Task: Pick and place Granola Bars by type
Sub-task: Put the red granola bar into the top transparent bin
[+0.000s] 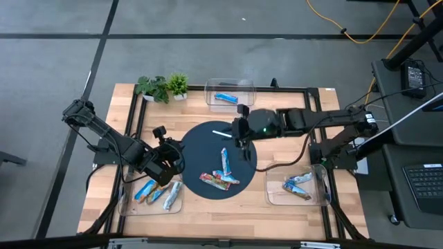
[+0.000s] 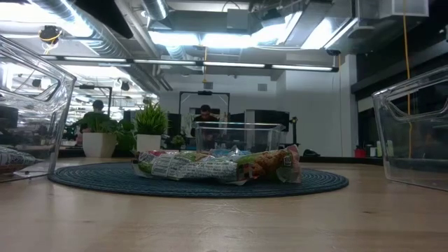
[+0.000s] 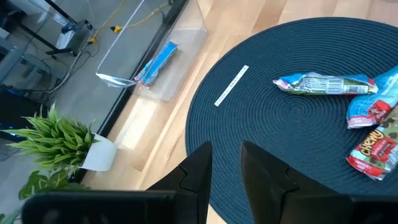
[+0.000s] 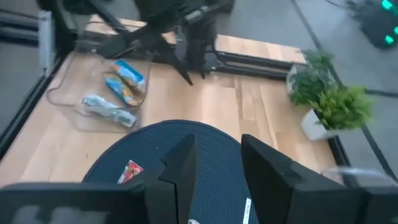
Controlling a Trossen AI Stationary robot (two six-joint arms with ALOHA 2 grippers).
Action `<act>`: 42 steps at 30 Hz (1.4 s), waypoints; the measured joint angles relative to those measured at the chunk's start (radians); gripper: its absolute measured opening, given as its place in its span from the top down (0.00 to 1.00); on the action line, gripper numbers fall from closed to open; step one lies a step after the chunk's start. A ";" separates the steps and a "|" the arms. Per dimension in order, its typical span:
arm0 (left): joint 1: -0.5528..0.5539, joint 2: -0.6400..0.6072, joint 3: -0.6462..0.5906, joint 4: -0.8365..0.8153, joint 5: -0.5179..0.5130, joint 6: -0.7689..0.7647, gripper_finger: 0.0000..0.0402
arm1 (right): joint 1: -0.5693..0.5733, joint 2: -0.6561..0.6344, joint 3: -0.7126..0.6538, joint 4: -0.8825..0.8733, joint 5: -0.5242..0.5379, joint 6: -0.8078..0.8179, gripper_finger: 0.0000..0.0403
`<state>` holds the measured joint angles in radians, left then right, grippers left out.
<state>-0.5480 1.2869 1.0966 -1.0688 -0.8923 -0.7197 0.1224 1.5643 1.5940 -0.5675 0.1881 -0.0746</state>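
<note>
Three granola bars lie on the round dark mat point(image 1: 208, 149): a silver-and-blue one point(image 1: 225, 160), a blue one point(image 3: 373, 106) and a red one point(image 1: 214, 181), the last two overlapping near the mat's near edge. My left gripper point(image 3: 225, 165) hovers mostly shut over the mat's left edge, above and clear of them. My right gripper point(image 4: 214, 168) hangs open above the mat's far right part, with nothing between its fingers. More bars rest in the clear trays: one blue bar point(image 1: 225, 98) at the far side, three point(image 1: 158, 194) at the near left, two point(image 1: 297, 185) at the near right.
A thin white strip point(image 1: 220, 133) lies on the mat's far part. Two potted plants point(image 1: 163, 86) stand at the far left corner. The far tray point(image 1: 230, 88), near-left tray point(image 1: 131, 204) and near-right tray point(image 1: 320, 197) ring the mat. Bare wood lies along the near edge.
</note>
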 joint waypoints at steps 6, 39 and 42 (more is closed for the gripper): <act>0.000 0.000 0.000 0.002 0.005 0.000 0.81 | 0.018 0.001 0.000 -0.014 0.044 0.162 0.68; -0.002 0.000 0.000 0.032 -0.003 0.000 0.81 | -0.039 0.288 0.002 -0.293 -0.017 0.641 0.67; -0.002 0.000 0.000 0.032 -0.003 0.000 0.81 | -0.053 0.311 0.002 -0.290 -0.089 0.650 0.67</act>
<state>-0.5499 1.2865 1.0966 -1.0364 -0.8957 -0.7200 0.0698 1.8751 1.5959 -0.8577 0.0986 0.5751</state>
